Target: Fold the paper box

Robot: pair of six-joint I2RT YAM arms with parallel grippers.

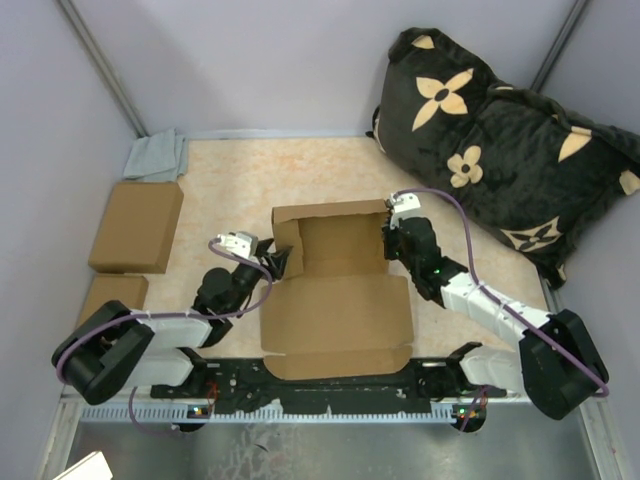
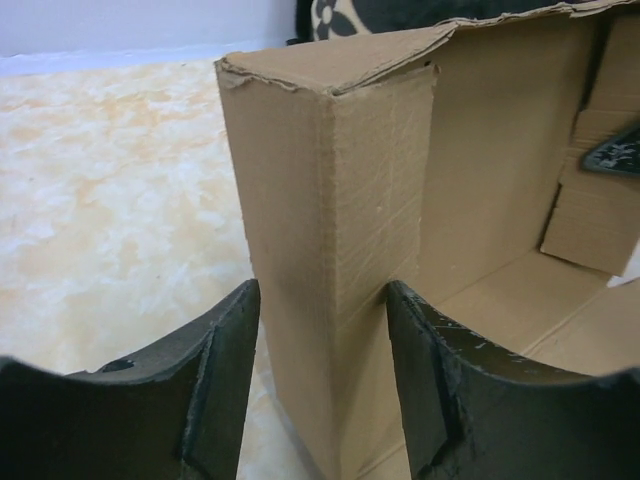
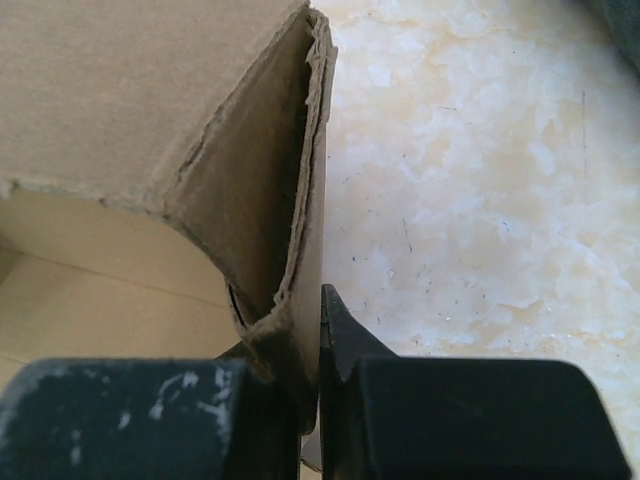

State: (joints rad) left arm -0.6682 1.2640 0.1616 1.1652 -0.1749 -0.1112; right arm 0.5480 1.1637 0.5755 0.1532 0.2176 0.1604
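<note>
The paper box lies mid-table, its back and side walls raised and a wide panel flat toward me. At its left front corner my left gripper is open. In the left wrist view that upright corner stands between the left gripper's spread fingers, with bare floor showing beside the left finger. My right gripper is at the right wall. The right wrist view shows the right gripper shut on the doubled cardboard of that wall; one finger is on each side of it.
Two smaller brown cardboard blocks lie at the left, with a grey cloth behind them. A black pillow with tan flowers fills the back right corner. Grey walls close in the table on three sides.
</note>
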